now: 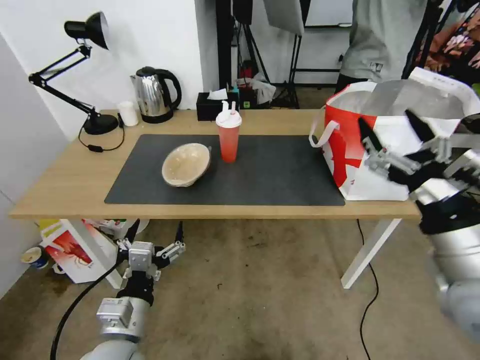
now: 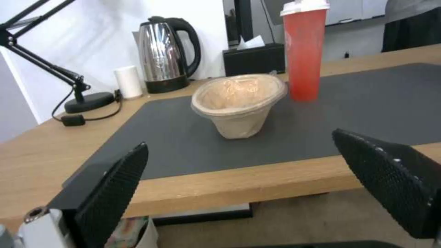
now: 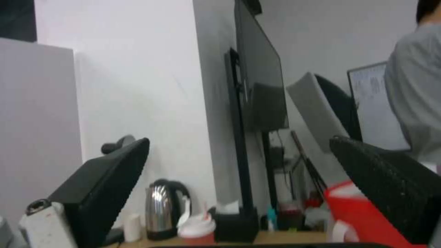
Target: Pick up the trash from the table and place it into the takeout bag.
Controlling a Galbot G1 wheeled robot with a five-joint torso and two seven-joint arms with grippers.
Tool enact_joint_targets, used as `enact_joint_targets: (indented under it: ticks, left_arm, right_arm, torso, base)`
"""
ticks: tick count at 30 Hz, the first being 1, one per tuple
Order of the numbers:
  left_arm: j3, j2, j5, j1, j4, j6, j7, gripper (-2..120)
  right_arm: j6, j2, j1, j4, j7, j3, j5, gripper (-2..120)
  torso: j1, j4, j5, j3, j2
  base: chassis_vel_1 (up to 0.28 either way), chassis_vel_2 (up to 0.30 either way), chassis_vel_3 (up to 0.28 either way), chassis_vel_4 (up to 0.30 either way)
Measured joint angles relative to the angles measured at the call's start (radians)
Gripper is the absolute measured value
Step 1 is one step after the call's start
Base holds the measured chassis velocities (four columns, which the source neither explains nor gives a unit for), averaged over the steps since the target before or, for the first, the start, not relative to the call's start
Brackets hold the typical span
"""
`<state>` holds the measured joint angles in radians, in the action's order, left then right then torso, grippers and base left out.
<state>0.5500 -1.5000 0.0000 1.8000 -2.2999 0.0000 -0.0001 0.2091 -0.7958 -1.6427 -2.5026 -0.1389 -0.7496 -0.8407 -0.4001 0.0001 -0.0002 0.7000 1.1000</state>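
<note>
Head view: I'm seeing my right gripper spreading wide, empty, at the takeout bag; left gripper gaping at eight o'clock below the table edge.

A light-wood bench carries a dark grey rectangular mat. On it stand a beige shallow paper bowl and a translucent red plastic drink cup with a white lid. The boxy white takeout bag has red panels and silver foil lining. Black textured fingers show a fine dotted grid.
</note>
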Motion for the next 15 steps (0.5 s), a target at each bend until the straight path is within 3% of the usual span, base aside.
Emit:
enact_joint_targets:
  ticks: [15]
  left_arm:
    - [0.0, 0.0, 0.0, 0.0, 0.0, 0.0, 0.0, 100]
  right_arm:
    - [0.133, -0.234, -0.073, 0.051, 0.031, 0.217, 0.348, 100]
  torso:
    - [0.0, -0.0001, 0.0, 0.0, 0.0]
  base:
    - [0.0, 0.0, 0.0, 0.0]
